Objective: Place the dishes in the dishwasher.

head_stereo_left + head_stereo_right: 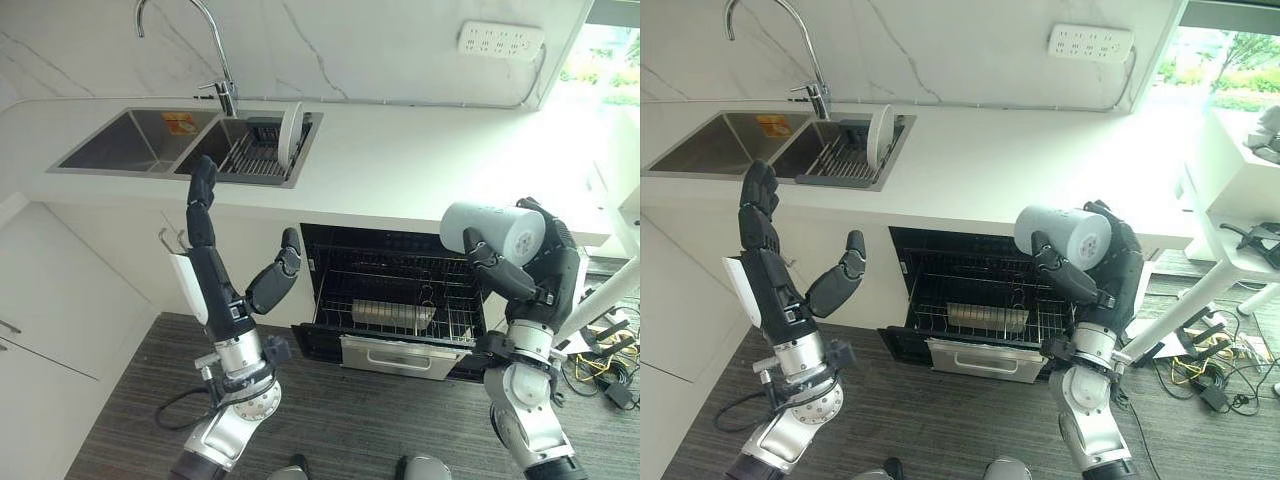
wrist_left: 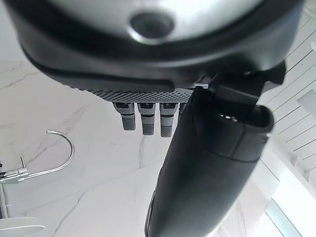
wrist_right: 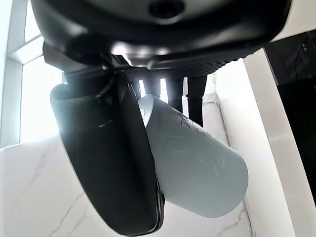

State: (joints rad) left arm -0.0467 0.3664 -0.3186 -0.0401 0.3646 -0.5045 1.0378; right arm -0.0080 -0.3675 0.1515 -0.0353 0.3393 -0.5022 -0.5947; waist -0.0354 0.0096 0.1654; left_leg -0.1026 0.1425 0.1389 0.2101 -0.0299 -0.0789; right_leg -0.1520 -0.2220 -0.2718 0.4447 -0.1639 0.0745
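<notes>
The right hand (image 1: 535, 265) is raised in front of the bench (image 1: 420, 165), fingers and thumb curled round a pale grey cup (image 1: 492, 232). The cup lies on its side in the grip, its long axis running across the room, one flat round end facing out toward the robot's right; whether that end is the mouth or the base is hard to tell from the head views. The fingers wrapped behind it are mostly hidden by the cup's body. In the wrist view the cup (image 3: 197, 163) slants away from the palm, with the thumb (image 3: 113, 168) pressed along its side.

Below the cup the dishwasher (image 1: 400, 300) stands open under the bench, its wire rack (image 1: 395, 310) pulled partly forward; the back of the cavity is dark and what lies there cannot be made out.

The left hand (image 1: 215, 250) is held up with fingers straight and thumb spread, holding nothing.

A white plate (image 1: 290, 132) stands on edge in the drying rack (image 1: 250, 155) inside the right basin of the sink (image 1: 120, 140), its lower part in plain view
</notes>
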